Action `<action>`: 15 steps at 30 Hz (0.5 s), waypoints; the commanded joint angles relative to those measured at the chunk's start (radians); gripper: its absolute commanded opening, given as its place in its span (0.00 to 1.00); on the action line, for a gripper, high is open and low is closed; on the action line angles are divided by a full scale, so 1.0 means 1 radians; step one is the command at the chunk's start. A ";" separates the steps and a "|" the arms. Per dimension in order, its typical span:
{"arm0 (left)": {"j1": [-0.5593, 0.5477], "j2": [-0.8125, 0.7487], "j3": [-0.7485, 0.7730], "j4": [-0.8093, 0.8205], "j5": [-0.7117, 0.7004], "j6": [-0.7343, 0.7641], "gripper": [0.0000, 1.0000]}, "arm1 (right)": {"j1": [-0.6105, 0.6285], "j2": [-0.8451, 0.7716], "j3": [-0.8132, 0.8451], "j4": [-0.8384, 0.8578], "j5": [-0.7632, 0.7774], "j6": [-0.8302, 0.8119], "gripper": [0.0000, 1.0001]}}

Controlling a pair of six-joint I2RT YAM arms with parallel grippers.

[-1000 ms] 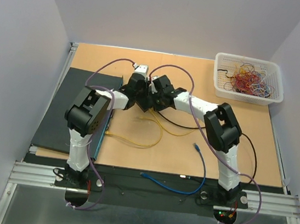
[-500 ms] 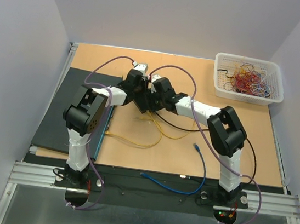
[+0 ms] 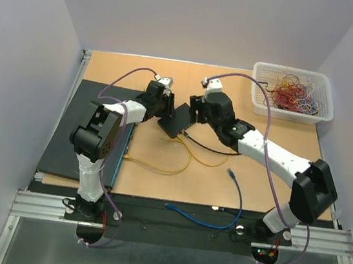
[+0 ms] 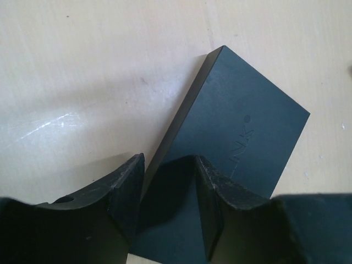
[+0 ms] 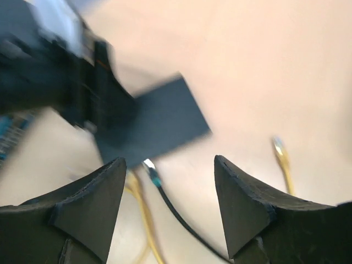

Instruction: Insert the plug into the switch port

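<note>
The switch (image 3: 178,119) is a flat black box on the tan table. In the left wrist view the switch (image 4: 242,126) shows its top face. My left gripper (image 4: 168,176) straddles its near left edge, jaws partly apart; contact with the pads cannot be made out. A black cable (image 3: 210,148) ends in a silver and teal plug (image 5: 149,168). The plug's tip meets the near edge of the switch (image 5: 159,121), and blur hides how deep it sits. My right gripper (image 5: 168,159) is open and empty, above the table just right of the switch.
A white basket (image 3: 290,111) of coloured wires stands at the back right. A large black device (image 3: 78,138) covers the left side. A yellow cable (image 3: 159,167) and a blue cable (image 3: 236,198) lie loose in front of the switch. A yellow plug (image 5: 279,148) lies near the right finger.
My right gripper has opened, let go of the black cable and drawn back to the right, away from the switch. The left arm stays at the switch.
</note>
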 commanded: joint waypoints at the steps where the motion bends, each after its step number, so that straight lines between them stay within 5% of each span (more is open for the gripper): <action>1: 0.017 -0.093 -0.006 -0.046 -0.012 0.030 0.53 | 0.001 -0.153 -0.163 -0.148 0.249 0.128 0.70; 8: 0.031 -0.190 -0.067 -0.029 -0.030 0.024 0.59 | -0.024 -0.220 -0.227 -0.430 0.236 0.288 0.56; 15: 0.032 -0.284 -0.115 -0.018 -0.041 0.022 0.64 | -0.025 -0.273 -0.289 -0.597 0.132 0.400 0.55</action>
